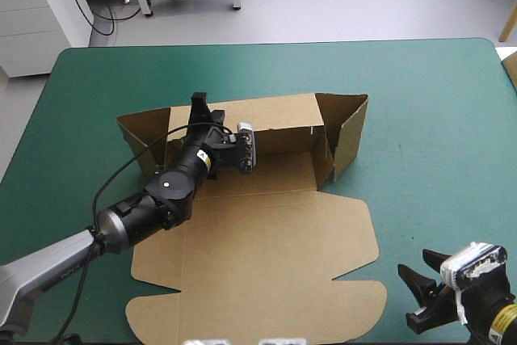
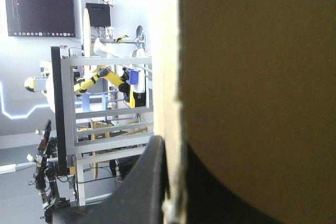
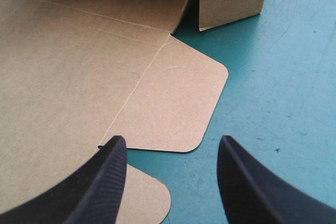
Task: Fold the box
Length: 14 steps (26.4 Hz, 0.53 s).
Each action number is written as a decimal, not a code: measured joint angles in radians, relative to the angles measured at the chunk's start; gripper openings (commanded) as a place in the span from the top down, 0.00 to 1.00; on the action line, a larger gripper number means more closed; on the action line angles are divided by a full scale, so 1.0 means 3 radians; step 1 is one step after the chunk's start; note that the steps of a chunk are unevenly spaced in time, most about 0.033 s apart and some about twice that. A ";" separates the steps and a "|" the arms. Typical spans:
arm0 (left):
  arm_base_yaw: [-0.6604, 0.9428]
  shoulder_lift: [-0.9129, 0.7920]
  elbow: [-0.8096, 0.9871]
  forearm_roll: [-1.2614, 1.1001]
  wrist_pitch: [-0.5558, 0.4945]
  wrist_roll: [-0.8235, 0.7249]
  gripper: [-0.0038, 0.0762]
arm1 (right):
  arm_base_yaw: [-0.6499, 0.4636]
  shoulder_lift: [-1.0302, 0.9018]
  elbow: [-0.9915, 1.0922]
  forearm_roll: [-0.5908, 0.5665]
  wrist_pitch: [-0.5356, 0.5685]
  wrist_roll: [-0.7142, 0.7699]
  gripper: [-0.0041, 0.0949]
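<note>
We look over the brown box (image 1: 258,248) and the teal-green worktop (image 1: 428,119): no text, label or number we can read.

Left gripper (image 2: 172,148) was clamped on the box (image 2: 252,77), fingers all but closed w/ the brown board btwn them. One black finger (image 2: 139,187) sat on the sheet's bright side. The other finger (image 2: 210,203) showed only as a dark curve against the shaded brown face. The board's cut edge ran straight ahead from the fingertips, pale & a bit ragged, thin side toward the camera. The shaded face was plain & filled the view on the 2nd finger's side. Couldn't tell which wall or flap of the box this was.
</note>
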 measured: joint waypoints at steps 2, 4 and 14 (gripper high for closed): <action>-0.0022 0.0000 0.0000 0.0000 -0.0004 0.0000 0.96 | 0.0000 0.0248 -0.0117 -0.0096 0.0019 0.0148 0.46; -0.0022 0.0000 0.0000 0.0000 0.0000 0.0000 0.96 | 0.0000 0.0542 -0.0362 -0.0176 0.0019 0.0207 0.46; -0.0022 0.0000 0.0000 0.0000 0.0003 0.0000 0.96 | 0.0000 0.1553 -0.1669 -0.0431 0.0218 0.0275 0.46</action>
